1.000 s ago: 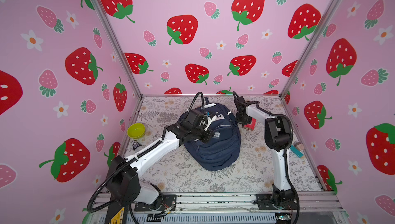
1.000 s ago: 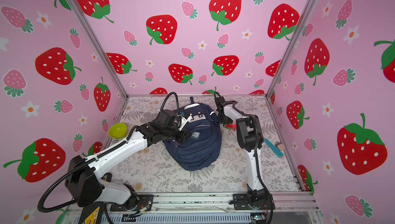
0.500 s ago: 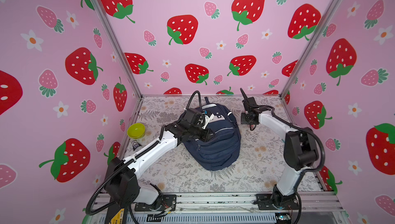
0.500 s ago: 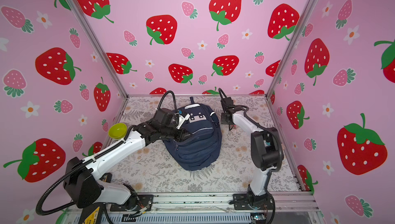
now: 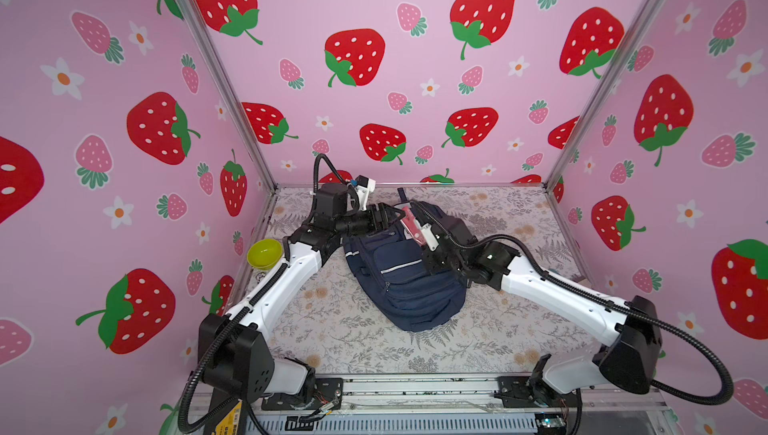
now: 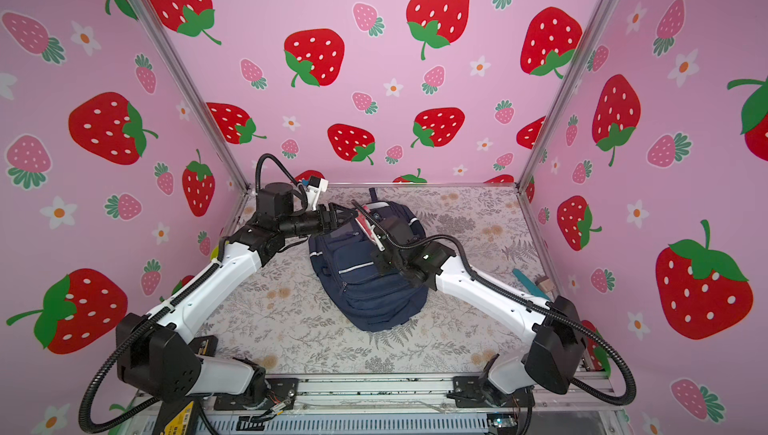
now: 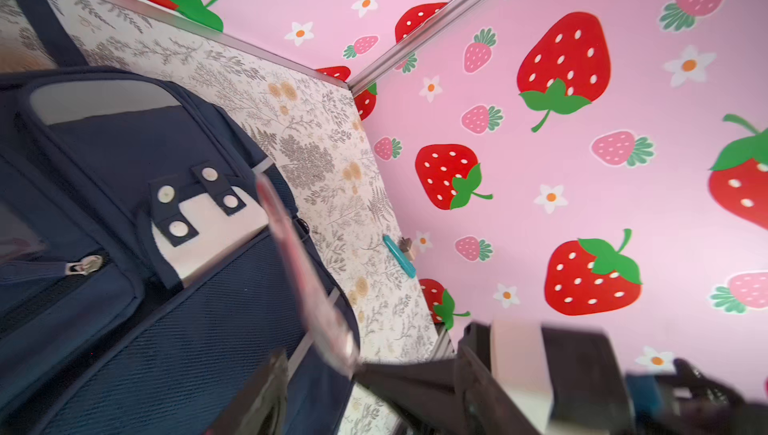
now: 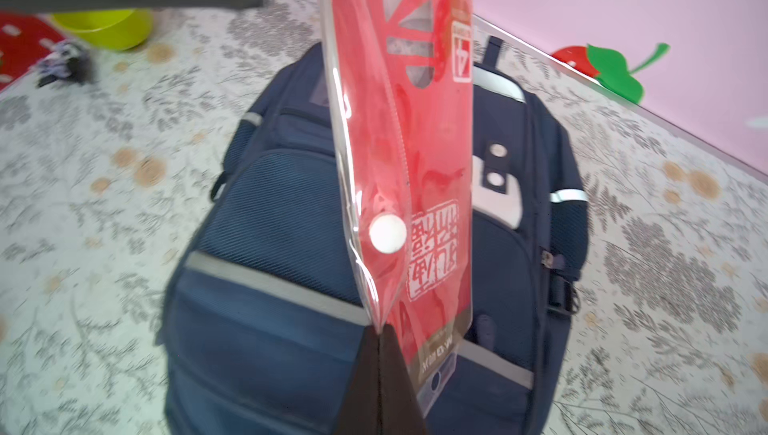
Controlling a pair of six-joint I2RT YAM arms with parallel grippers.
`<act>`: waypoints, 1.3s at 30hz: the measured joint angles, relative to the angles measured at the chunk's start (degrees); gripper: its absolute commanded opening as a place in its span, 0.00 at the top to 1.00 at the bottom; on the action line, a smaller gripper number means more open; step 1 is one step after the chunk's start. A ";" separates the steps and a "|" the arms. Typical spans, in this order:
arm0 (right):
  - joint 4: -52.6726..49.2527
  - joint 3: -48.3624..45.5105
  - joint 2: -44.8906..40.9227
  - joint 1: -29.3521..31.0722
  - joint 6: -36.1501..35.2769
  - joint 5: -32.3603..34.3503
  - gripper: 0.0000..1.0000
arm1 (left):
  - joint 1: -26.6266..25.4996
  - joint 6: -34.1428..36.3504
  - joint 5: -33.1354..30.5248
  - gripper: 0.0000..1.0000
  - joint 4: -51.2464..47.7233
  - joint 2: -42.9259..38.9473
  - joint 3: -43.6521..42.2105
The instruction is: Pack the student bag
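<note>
**Item:** student bag [image 5: 399, 283]. A navy backpack, laid flat on the floral table [image 5: 332, 329] at the centre of both top views. Its long axis is run from the top loop at the upper centre, by the back wall, down to the rounded base at the lower centre. The white patch and silver stripes are turned upward. No open pocket can be made out, and the zips seen in the right wrist view look closed.

**Item:** red pouch [image 5: 415, 225]. A flat clear sleeve with red printed contents and a white snap, held above the upper half of the bag and clear of the fabric as far as can be seen. Its long axis is tilted, running from the jaws toward the upper left of the top views, roughly along the bag's own axis.

**Item:** right gripper [image 8: 380, 337]. The jaws are closed tight on the pouch's lower corner. The bag lies beneath and beyond them.

**Item:** left gripper [image 5: 392, 216]. It is placed at the upper left of the bag, just beside its top edge and the pouch's free end. The jaws appear parted, with nothing seen between them. Contact with the fabric cannot be told.

**Item:** green bowl [image 5: 264, 253]. It is set at the left edge of the table, well apart.

**Judgement:** the pouch is not yet packed. The right arm is nearer the load and the left is nearer the bag's top end. An opening there is judged to be needed, so that the pouch can be slid in lengthwise
</note>
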 measured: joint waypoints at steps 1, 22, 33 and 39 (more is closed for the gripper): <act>-0.09 0.07 0.00 1.73 -0.33 0.57 1.00 | 0.09 -0.87 0.50 0.36 0.24 0.24 -0.09; -2.43 2.91 1.57 6.51 2.38 11.89 0.38 | 6.10 -18.21 3.48 1.00 14.75 0.48 -10.86; 8.22 -4.42 -3.93 -12.70 17.42 -17.11 0.30 | 9.16 -37.88 -7.69 1.00 42.73 -2.93 -27.04; 27.52 -15.43 -4.96 -16.06 32.59 -36.81 0.33 | 8.96 -43.30 -11.47 1.00 51.30 -2.99 -31.34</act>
